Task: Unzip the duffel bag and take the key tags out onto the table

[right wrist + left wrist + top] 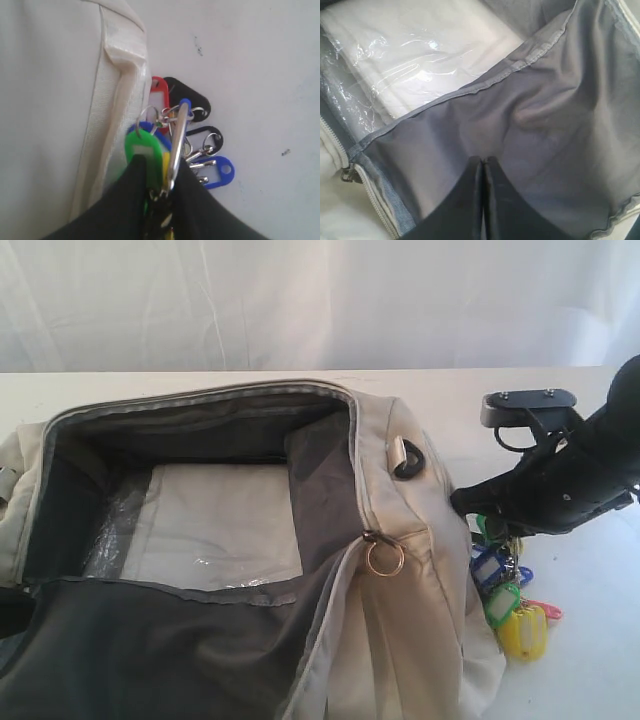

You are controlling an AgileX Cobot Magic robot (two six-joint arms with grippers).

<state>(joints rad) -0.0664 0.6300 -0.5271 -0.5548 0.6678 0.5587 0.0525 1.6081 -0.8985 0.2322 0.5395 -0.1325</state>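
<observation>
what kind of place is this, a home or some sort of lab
Probably a lab or test bench, not a home: a bare white table, a plain white draped backdrop, and only the duffel bag and key tags set out.

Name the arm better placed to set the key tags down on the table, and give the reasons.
Right. The right claw is shut on the key tags, which hang beside the duffel bag, over bare table. The left claw, shut, sits over the bag's dark lining, away from the tags.
</observation>
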